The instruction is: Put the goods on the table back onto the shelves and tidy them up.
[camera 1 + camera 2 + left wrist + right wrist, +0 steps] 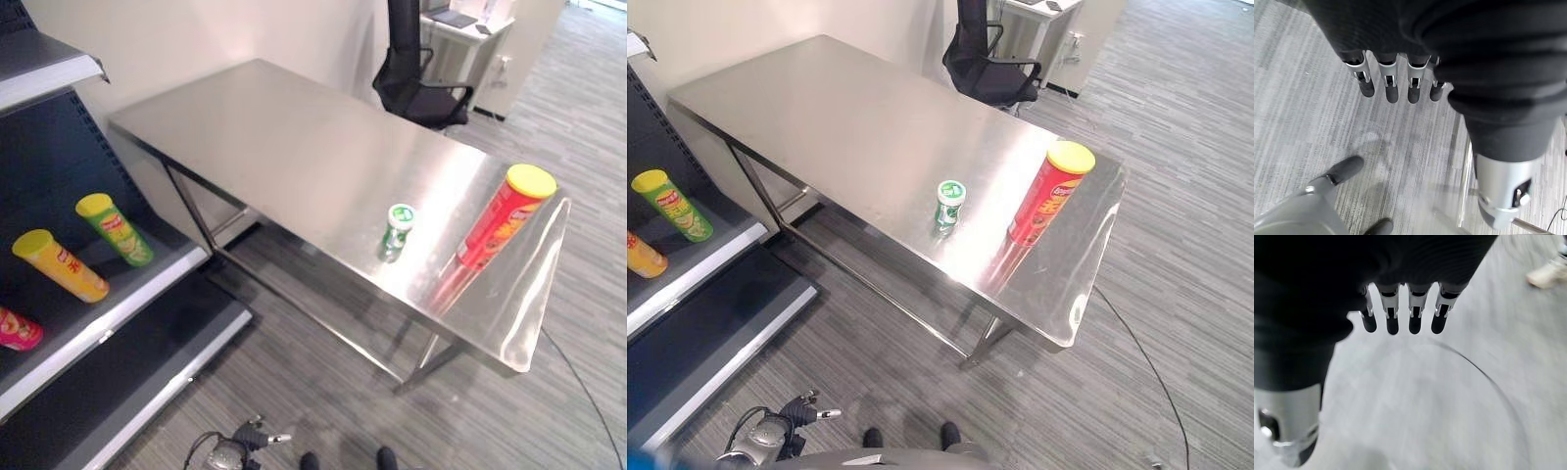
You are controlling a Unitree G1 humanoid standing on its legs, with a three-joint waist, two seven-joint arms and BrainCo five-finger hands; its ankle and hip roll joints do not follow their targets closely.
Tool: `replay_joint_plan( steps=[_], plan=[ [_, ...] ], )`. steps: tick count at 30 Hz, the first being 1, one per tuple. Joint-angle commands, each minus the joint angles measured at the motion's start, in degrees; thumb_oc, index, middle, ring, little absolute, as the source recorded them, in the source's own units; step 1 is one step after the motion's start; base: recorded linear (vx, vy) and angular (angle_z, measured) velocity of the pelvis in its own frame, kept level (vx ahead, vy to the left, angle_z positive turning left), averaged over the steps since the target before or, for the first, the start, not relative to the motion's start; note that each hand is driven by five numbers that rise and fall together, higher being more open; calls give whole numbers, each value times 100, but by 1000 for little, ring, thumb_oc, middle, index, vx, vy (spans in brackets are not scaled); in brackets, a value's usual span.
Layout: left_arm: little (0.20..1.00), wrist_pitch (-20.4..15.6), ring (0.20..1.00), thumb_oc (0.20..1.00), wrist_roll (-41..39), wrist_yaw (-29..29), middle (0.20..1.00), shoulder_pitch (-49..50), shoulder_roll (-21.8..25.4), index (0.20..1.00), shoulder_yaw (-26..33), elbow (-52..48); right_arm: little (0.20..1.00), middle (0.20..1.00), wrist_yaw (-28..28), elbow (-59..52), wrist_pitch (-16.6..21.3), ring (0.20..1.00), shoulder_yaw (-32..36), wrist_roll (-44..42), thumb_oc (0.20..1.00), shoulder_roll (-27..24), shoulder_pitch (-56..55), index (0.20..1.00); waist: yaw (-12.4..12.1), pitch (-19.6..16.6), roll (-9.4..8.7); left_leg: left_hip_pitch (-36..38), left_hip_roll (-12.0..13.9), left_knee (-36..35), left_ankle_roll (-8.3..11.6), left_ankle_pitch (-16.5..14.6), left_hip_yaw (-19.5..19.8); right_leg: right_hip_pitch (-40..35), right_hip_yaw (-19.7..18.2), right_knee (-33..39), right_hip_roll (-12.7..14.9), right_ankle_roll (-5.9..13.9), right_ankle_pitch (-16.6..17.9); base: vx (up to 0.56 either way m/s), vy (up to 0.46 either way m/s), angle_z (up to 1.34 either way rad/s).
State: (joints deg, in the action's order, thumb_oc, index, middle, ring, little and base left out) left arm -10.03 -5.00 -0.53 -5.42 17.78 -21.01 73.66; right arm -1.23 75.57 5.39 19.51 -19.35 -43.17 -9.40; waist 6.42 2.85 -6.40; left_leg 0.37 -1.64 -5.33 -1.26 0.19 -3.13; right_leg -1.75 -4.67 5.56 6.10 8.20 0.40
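Note:
A tall red chips can (505, 220) with a yellow lid stands near the right end of the steel table (294, 147). A small green and white can (397, 233) stands a little to its left, close to the front edge. On the dark shelf (108, 323) at the left stand a green can (116, 230), a yellow can (59, 264) and a pink can (20, 330). My left hand (1392, 88) hangs low over the carpet with straight fingers, holding nothing; it also shows as a small shape (784, 423) near the floor. My right hand (1392, 318) hangs open over the floor, well away from the table.
A black office chair (421, 83) stands behind the table's far side, with a white desk (460, 24) beyond it. The shelf's lower board (147, 392) juts out at the lower left. A person's light shoe (1547, 274) is on the floor near my right hand.

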Motion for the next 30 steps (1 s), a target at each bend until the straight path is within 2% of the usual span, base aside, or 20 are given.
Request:
replay_joint_plan(
  steps=[1, 2, 6, 9, 14, 18, 26, 30],
  plan=[
    [1000, -150, 1000, 1000, 203, -54, 1000, -268, -73, 1000, 233, 144, 1000, 1000, 197, -56, 173, 1000, 338, -312, 1000, -490, -229, 1000, 12, -72, -21, -74, 352, 460, 294, -536, 165, 174, -80, -341, 193, 347, -57, 38, -57, 16],
    [1000, -150, 1000, 1000, 212, -44, 1000, -216, -83, 1000, 292, 145, 1000, 1000, 291, -698, 271, 1000, 567, -223, 1000, -760, -297, 1000, 32, -96, -43, -37, 382, 436, 318, -528, 163, 157, -63, -349, 179, 343, -92, 32, -52, 19],
    [1000, -110, 1000, 1000, 237, -42, 1000, -7, -123, 1000, 483, 45, 1000, 1000, 659, -3824, 406, 1000, 1290, 569, 1000, -1255, -618, 1000, 69, -112, -33, 67, 424, 400, 354, -512, 117, 126, -68, -380, 138, 321, -151, 18, -33, -4],
    [1000, -91, 1000, 1000, 240, -35, 1000, 24, -216, 1000, 474, -57, 1000, 1000, 799, -5212, 581, 1000, 1327, 841, 1000, -1265, -417, 1000, 46, -136, 6, 171, 458, 369, 367, -564, 105, 46, -26, -371, 121, 295, -234, 31, -14, -1],
    [1000, -99, 1000, 1000, 156, -107, 1000, 35, -216, 1000, 351, -166, 1000, 1000, 620, -5844, 784, 1000, 637, 836, 1000, -1550, 351, 1000, -122, -132, 8, 241, 492, 364, 382, -544, 132, -72, 70, -358, 117, 251, -288, 8, -34, 3],
    [1000, -103, 1000, 1000, 118, -160, 1000, 93, -227, 1000, 325, -258, 1000, 1000, 386, -5987, 772, 1000, 39, 1076, 1000, -1885, 793, 1000, -221, -126, 10, 265, 501, 354, 411, -522, 175, -147, 159, -361, 115, 223, -330, 5, -23, 13],
    [1000, -94, 1000, 1000, -8, -165, 1000, 183, -330, 1000, 235, -200, 1000, 1000, 270, -5424, 755, 1000, -1172, 1023, 1000, -1728, 1793, 1000, -403, -118, 65, 299, 514, 332, 430, -478, 290, -285, 334, -361, 127, 171, -408, 10, -18, 9],
    [1000, -93, 1000, 1000, -48, -155, 1000, 175, -354, 1000, 206, -183, 1000, 1000, 221, -5392, 781, 1000, -1441, 839, 1000, -1634, 2070, 1000, -440, -116, 79, 284, 515, 336, 449, -459, 336, -304, 394, -383, 132, 149, -443, 10, -15, 11]
  ],
)
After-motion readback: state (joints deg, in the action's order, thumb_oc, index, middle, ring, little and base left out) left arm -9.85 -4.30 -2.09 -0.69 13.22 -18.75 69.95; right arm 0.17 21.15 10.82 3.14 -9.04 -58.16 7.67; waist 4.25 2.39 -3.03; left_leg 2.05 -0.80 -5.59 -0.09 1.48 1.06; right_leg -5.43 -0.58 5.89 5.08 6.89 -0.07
